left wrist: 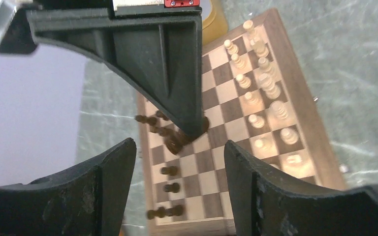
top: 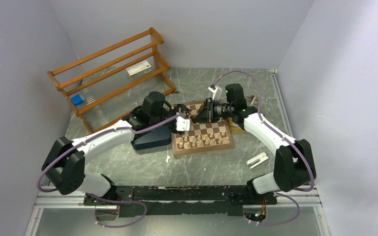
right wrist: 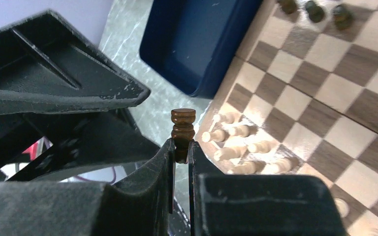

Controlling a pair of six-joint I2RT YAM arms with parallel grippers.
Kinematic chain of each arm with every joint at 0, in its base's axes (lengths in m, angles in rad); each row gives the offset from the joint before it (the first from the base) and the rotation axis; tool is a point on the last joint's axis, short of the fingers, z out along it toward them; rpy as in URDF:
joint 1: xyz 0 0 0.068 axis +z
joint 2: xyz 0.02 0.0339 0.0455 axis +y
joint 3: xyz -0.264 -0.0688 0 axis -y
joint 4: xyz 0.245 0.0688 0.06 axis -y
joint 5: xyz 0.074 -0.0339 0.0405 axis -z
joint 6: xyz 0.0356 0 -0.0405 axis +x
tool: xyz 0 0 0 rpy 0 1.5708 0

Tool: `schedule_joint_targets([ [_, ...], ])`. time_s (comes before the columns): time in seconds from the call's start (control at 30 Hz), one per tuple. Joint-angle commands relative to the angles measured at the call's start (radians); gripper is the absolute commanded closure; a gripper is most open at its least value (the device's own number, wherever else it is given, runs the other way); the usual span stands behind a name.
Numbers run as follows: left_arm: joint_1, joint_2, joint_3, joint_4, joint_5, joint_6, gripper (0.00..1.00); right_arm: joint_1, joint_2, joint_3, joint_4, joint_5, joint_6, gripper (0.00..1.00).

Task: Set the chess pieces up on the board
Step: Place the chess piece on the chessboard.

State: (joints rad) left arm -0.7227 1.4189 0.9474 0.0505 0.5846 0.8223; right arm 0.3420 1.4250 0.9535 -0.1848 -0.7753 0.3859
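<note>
Glossy wooden chess piece (right wrist: 183, 120), matt wooden board (right wrist: 325, 93), scuffed plastic right hand (right wrist: 181, 149)

From above, the far end of the board (top: 206, 132) is hidden under the two wrists. The pale pieces (top: 202, 141) on it are too small for us to tell one kind from another. The blue tray (top: 151, 140) shows only in part beneath the left arm. A white thing (top: 257, 160) on the table (top: 216, 167) is too small to name.

From the left wrist, the dark pieces (left wrist: 170, 142) are blurred. One of the right fingers (left wrist: 167, 64) covers the squares behind it, and the left fingers (left wrist: 93, 196) run off the bottom edge.

From the right wrist, the dark piece (right wrist: 182, 123) pinched between the right fingers hides its foot, so we cannot tell its kind.
</note>
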Motion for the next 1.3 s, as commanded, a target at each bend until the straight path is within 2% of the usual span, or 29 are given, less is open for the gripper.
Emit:
schedule_joint_targets([
  [0.0, -0.007, -0.038, 0.006, -0.027, 0.044, 0.338, 0.30, 0.032, 0.002, 0.029, 0.017, -0.063, -0.010, 1.00],
  [0.13, -0.014, -0.048, 0.007, -0.047, 0.011, 0.400, 0.30, 0.035, 0.002, 0.028, 0.018, -0.092, -0.016, 1.00],
  [0.27, -0.034, -0.013, 0.055, -0.180, -0.034, 0.491, 0.33, 0.034, 0.002, 0.029, 0.017, -0.118, -0.026, 1.00],
  [0.5, -0.067, 0.006, 0.056, -0.180, -0.066, 0.511, 0.36, 0.035, 0.002, 0.035, 0.036, -0.168, -0.018, 1.00],
  [0.6, -0.076, 0.023, 0.070, -0.190, -0.080, 0.503, 0.41, 0.036, 0.002, 0.037, 0.039, -0.177, -0.017, 1.00],
  [0.67, -0.076, 0.041, 0.086, -0.196, -0.087, 0.476, 0.47, 0.035, -0.001, 0.037, 0.039, -0.174, -0.016, 1.00],
  [0.8, -0.076, 0.067, 0.123, -0.206, -0.118, 0.405, 0.66, 0.034, -0.024, 0.039, 0.033, -0.092, 0.007, 1.00],
  [1.03, -0.076, 0.089, 0.168, -0.184, -0.132, 0.191, 0.81, 0.034, -0.103, -0.017, 0.194, 0.029, 0.192, 0.98],
  [1.27, -0.076, 0.083, 0.170, -0.081, -0.134, -0.082, 0.88, 0.033, -0.165, -0.063, 0.293, 0.107, 0.273, 0.95],
])
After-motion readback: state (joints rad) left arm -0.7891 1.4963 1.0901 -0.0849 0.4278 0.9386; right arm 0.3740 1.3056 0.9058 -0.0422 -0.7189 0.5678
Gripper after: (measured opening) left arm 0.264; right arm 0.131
